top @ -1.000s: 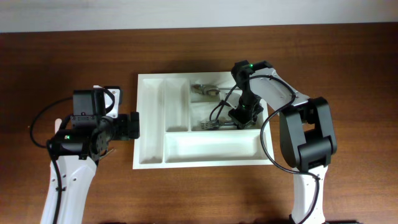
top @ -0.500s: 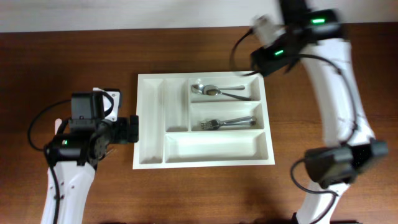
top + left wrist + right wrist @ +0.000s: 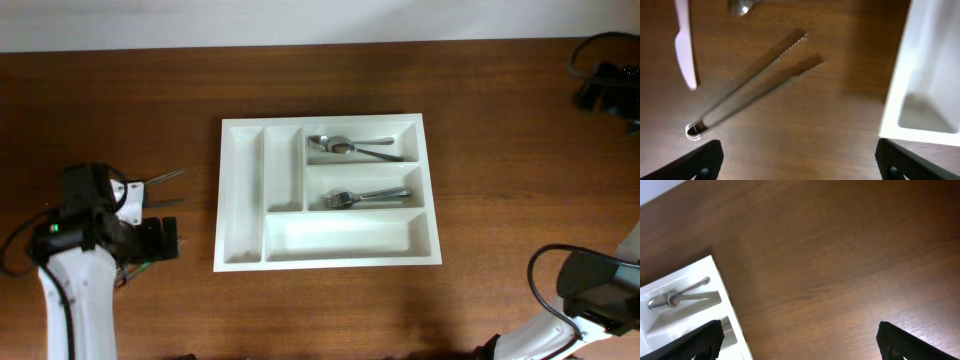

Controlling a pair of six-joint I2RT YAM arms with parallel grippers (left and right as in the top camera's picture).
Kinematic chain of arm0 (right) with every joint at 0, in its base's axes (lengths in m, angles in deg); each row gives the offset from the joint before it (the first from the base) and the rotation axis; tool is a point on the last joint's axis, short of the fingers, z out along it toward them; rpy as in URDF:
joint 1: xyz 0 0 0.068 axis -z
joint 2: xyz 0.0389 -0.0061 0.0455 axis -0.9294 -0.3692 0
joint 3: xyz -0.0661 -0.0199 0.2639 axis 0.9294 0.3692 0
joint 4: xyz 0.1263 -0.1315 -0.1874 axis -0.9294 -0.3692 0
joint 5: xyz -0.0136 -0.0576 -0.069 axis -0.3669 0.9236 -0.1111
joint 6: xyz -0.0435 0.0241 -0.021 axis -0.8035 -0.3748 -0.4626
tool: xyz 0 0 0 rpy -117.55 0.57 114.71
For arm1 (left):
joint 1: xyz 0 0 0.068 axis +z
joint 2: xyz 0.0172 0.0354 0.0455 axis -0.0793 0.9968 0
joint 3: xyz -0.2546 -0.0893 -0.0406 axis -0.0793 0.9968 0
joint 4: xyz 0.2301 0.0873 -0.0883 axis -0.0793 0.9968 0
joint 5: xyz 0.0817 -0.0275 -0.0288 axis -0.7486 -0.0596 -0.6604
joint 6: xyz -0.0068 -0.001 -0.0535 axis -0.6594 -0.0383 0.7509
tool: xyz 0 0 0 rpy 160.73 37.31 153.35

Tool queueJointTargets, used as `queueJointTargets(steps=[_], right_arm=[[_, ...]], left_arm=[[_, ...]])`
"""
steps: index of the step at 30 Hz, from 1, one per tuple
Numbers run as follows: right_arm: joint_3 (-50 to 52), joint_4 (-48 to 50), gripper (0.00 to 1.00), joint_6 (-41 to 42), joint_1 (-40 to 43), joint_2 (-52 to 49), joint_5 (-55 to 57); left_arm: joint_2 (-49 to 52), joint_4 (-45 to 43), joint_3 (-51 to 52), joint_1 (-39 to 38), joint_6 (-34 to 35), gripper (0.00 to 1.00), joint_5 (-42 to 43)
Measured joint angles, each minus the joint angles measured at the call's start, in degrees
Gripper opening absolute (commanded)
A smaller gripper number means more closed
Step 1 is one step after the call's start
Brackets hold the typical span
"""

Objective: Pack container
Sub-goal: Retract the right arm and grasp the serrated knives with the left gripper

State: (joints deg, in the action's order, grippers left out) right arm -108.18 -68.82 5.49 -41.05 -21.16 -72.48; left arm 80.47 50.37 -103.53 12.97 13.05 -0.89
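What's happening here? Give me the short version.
Two arms are packing cutlery into the white tray. Its upper right compartment holds spoons, the one below at least one fork; the rest are empty. Neither arm holds anything: the left gripper hangs open over tongs and a white plastic knife beside the tray, the right gripper open over bare table beyond the tray's corner.

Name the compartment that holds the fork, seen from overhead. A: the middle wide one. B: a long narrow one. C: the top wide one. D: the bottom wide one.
A: the fork lies in the middle wide compartment of the container, just below the spoons.
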Motion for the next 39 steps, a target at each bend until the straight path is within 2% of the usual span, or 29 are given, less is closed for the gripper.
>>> queueJointTargets(steps=[4,9,11,13,22,29,39], right_arm=[[0.0,-0.02,0.99,1.05,-0.92,0.0,-0.02],[0.0,0.09,0.99,1.29,-1.4,0.0,0.0],[0.0,0.55,0.99,1.68,-1.4,0.0,0.0],[0.0,1.03,0.99,2.29,-1.4,-0.02,0.0],[0.0,1.36,0.99,2.71,-1.18,-1.42,0.46],[0.0,1.79,0.99,2.75,-1.18,-1.66,5.07],[0.0,1.97,0.99,2.82,-1.11,-1.66,6.82]], left_arm=[[8.76,-1.88,-0.02,1.03,-12.31,0.99,0.35],[17.86,-5.05,-0.02,1.05,-18.75,1.0,0.2],[18.6,-4.83,-0.02,1.05,-20.76,0.97,-0.44],[18.67,-4.2,-0.02,1.05,-26.25,0.98,-1.9],[18.71,-9.42,-0.04,2.71,-39.95,1.0,-7.89],[21.42,-10.54,-0.04,4.79,-44.83,0.99,-8.55],[29.59,-14.4,-0.04,4.81,-46.42,1.0,-8.61]])
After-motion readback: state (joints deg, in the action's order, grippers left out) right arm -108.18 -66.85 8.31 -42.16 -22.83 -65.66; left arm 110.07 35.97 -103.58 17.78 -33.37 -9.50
